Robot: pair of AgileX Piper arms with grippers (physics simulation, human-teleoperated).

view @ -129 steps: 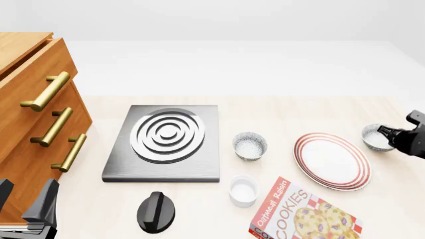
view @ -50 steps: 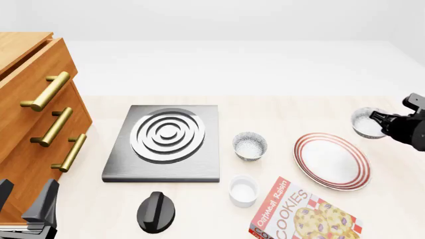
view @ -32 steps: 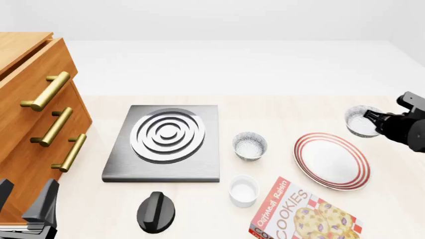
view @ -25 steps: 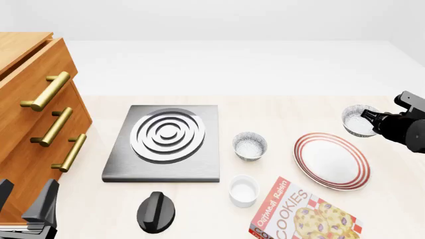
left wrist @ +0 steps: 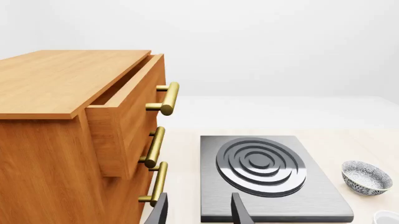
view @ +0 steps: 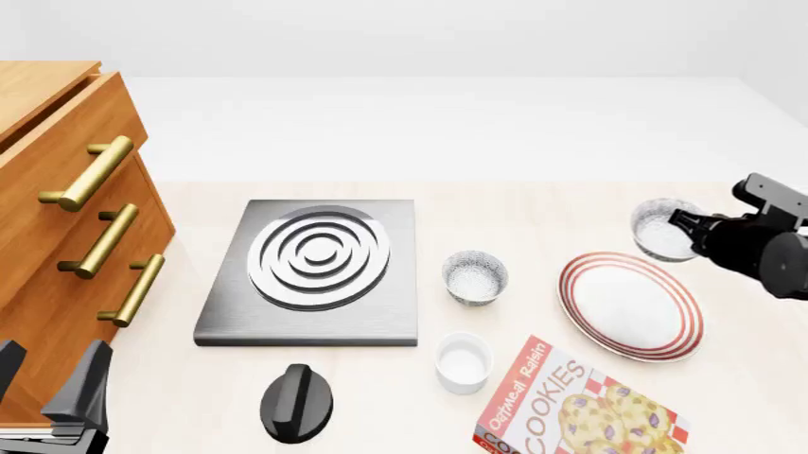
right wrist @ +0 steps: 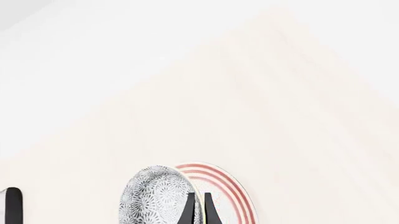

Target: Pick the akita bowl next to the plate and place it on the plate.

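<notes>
My right gripper is shut on the rim of the akita bowl, a small grey-speckled bowl held in the air just beyond the far right edge of the plate. The plate is white with red rings and lies flat on the table. In the right wrist view the akita bowl sits tilted at the fingertips, with the plate right behind it. A second identical bowl stands left of the plate. My left gripper is open and holds nothing at the near left corner.
A steel stove plate lies left of centre with a black knob in front. A white cup and a cookie box lie near the front. A wooden drawer cabinet fills the left side.
The right gripper has lifted the akita bowl off the table at the plate's right and carried it left and up, toward the plate's far edge. The left arm has not moved.
</notes>
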